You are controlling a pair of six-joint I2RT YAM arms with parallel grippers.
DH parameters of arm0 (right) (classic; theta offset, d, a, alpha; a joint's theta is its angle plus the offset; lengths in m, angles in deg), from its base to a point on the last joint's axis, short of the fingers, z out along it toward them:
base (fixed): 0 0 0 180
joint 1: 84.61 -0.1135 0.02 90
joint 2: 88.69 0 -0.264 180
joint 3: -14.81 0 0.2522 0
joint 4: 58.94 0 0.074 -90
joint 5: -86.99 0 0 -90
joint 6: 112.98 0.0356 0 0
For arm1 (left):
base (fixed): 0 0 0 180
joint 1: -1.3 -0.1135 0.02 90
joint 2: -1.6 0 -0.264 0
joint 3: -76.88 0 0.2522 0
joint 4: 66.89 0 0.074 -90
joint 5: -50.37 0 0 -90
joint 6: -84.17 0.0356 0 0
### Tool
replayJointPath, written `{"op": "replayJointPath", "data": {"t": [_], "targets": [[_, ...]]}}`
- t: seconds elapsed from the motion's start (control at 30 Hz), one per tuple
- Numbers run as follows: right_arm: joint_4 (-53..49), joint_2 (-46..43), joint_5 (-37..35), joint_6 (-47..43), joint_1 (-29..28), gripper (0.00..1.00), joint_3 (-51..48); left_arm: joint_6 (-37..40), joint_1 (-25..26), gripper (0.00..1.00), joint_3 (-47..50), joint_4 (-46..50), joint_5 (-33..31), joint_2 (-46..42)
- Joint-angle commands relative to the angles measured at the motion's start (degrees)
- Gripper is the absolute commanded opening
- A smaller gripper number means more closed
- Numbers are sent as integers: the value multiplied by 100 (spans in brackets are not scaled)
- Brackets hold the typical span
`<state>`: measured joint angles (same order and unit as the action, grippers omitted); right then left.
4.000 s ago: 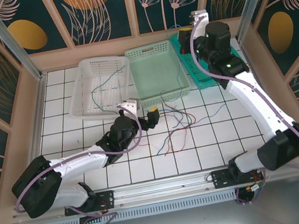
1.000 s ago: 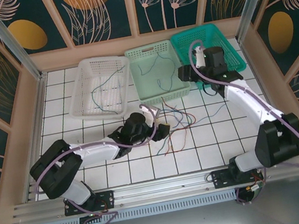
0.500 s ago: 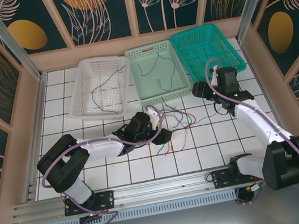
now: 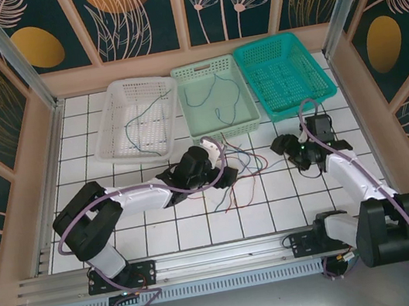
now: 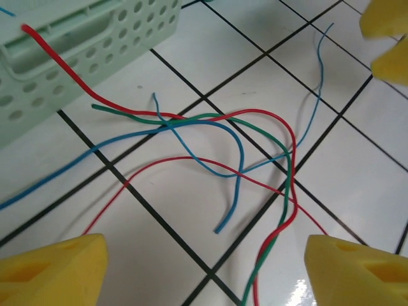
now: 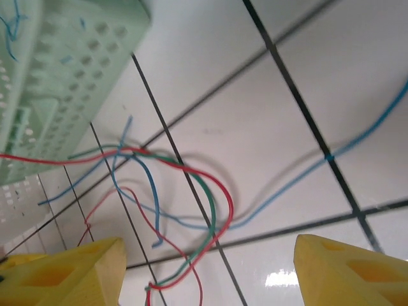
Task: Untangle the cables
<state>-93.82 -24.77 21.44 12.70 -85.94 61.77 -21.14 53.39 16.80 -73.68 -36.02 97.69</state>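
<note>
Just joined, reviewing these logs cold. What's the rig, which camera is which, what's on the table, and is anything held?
Two small robot arms are bolted at the near edge of a white tiled table. The wide picture comes from a fixed camera above and behind them. The two close-ups come from a camera on each wrist; the yellow blocks in their lower corners are that gripper's own fingers.

On the table lies a loose tangle of thin cables, red, green and blue, crossing one another just in front of the pale green basket. A white basket and a teal basket stand on either side of it. A thin wire lies in the white one, and another in the green.

The left gripper and right gripper are both open beside the tangle, holding nothing.
</note>
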Motion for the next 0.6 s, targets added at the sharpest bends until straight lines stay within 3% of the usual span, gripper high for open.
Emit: {"op": "replayJointPath", "data": {"t": [0.0,0.1,0.57], "targets": [[-149,130,385,414,17,70,-135,79,11,90,180,-285,-300,-177],[-269,381,374,356,86,70,-77,129,11,98,371,-576,-300,-321],[-264,1801,393,325,348,65,312,421,13,99,643,-885,-370,-517]]}}
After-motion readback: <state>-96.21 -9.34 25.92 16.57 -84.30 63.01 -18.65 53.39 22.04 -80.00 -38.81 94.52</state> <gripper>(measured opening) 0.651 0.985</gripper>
